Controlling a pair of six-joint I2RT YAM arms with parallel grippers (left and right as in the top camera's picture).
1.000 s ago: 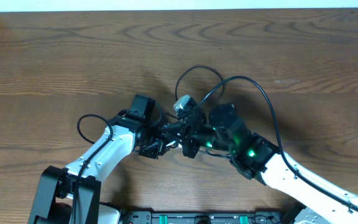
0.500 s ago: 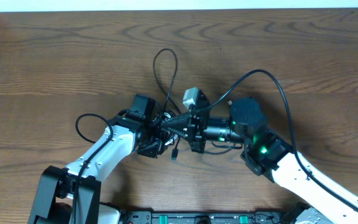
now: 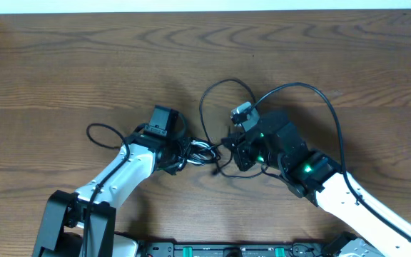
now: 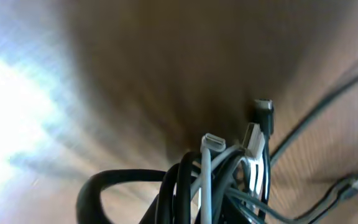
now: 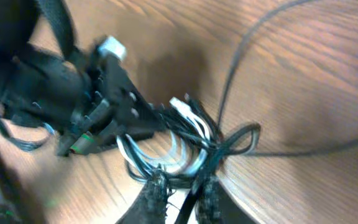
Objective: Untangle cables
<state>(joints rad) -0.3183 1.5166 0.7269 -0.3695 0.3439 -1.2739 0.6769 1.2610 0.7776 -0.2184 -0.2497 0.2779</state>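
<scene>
The cables (image 3: 204, 148) form a tangled bundle of black and white strands at the table's middle, with one thin black loop rising behind it. My left gripper (image 3: 184, 151) is shut on the bundle's left side; the right wrist view shows the left gripper (image 5: 148, 123) clamping the strands (image 5: 191, 134). In the left wrist view the bundle (image 4: 229, 180) fills the bottom edge, hides the fingers, and shows a white plug (image 4: 214, 142) sticking up. My right gripper (image 3: 225, 153) is at the bundle's right side. The right gripper (image 5: 183, 190) has its jaws slightly apart, with one black cable running loosely between them.
The right arm's thick black cable (image 3: 312, 93) arcs over the wood behind its wrist. The left arm's own cable (image 3: 95, 135) loops out to the left. The wooden table's far edge (image 3: 205, 10) runs along the top.
My right gripper has moved rightward, away from the bundle, and its jaws have parted a little. The stretched strands have gone slack and the thin loop has swung rightward. The left arm has barely moved.
</scene>
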